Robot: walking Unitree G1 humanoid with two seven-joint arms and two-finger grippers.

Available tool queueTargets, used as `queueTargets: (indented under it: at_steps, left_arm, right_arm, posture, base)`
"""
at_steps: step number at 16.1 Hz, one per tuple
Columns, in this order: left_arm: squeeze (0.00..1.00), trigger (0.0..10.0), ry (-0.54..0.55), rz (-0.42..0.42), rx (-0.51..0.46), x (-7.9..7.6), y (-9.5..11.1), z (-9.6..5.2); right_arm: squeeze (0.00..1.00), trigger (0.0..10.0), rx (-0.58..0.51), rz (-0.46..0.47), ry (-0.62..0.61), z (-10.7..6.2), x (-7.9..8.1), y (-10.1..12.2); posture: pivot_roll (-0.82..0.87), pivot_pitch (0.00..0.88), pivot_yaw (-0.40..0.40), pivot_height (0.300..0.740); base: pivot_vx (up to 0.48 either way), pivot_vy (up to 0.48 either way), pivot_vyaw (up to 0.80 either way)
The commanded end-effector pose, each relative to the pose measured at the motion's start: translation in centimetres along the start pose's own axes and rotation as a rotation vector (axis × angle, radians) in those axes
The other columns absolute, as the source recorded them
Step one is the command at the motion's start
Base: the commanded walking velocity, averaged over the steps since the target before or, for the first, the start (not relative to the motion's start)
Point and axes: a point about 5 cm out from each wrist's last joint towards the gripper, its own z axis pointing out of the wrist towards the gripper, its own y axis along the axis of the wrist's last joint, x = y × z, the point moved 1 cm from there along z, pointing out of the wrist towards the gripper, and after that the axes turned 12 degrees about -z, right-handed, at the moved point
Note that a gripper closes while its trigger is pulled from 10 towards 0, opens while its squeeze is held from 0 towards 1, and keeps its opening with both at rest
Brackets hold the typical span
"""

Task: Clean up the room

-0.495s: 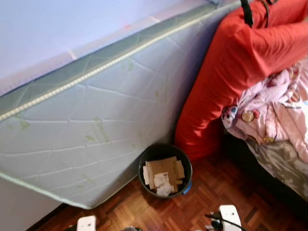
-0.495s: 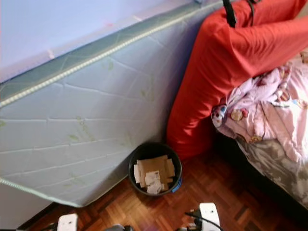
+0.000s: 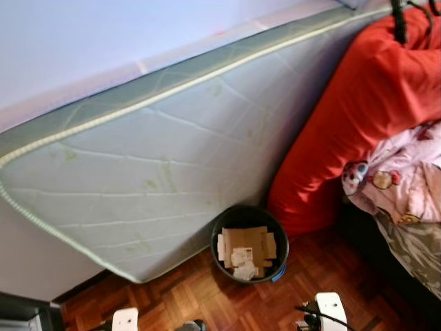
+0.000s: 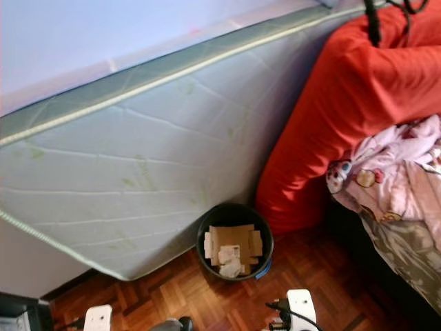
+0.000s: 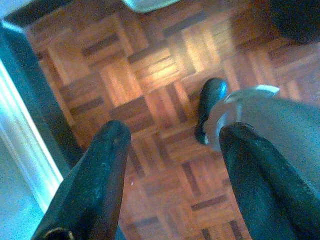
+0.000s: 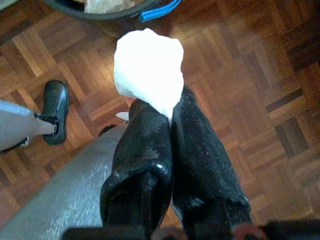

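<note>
While the crumpled white paper wad (image 6: 148, 72) sits pinched in the right gripper (image 6: 170, 112)'s closed jaws, just short of the round black waste bin (image 3: 249, 244), the view has swung left, so the drop looks near; left gripper (image 5: 172, 145) hangs open over the parquet floor (image 5: 150, 75).

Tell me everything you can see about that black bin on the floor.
The bin is a round, dark, open-topped bucket standing upright on the wooden parquet floor. It holds flat pieces of brown cardboard and some crumpled white paper. Something blue, perhaps a handle or band, shows at its lower edge. It sits at the foot of the mattress leaning on the wall, beside the big red cushion; whether it touches either cannot be told.
</note>
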Motion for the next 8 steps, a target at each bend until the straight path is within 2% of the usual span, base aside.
queueTargets:
  at_steps: [1, 3, 5, 8]
  left_arm:
    - [0.0, 10.0, 0.006, -0.009, 0.011, 0.22, -0.55, -0.16]
    - [0.0, 10.0, -0.002, -0.007, 0.011, 0.11, -0.52, -0.14]
    - [0.0, 10.0, -0.004, -0.008, 0.003, -0.02, -0.34, -0.11]
    - [0.0, 10.0, -0.006, -0.01, -0.007, -0.28, -0.1, -0.04]
  right_arm:
    - [0.0, 10.0, 0.047, 0.005, 0.003, -0.43, 0.14, -1.57]
    - [0.0, 10.0, 0.039, -0.025, 0.015, -0.41, 0.2, -1.43]
    - [0.0, 10.0, 0.038, 0.001, 0.013, -0.43, 0.24, -1.48]
    - [0.0, 10.0, 0.04, 0.006, 0.013, -0.42, 0.2, -1.48]
  posture:
    - [-0.04, 0.175, -0.006, 0.731]
    - [-0.04, 0.172, -0.005, 0.731]
    - [-0.04, 0.174, -0.006, 0.731]
    - [-0.04, 0.186, -0.011, 0.731]
  base:
    - [0.0, 0.0, 0.0]
    - [0.0, 0.0, 0.74]
    - [0.0, 0.0, 0.72]
    - [0.0, 0.0, 0.0]
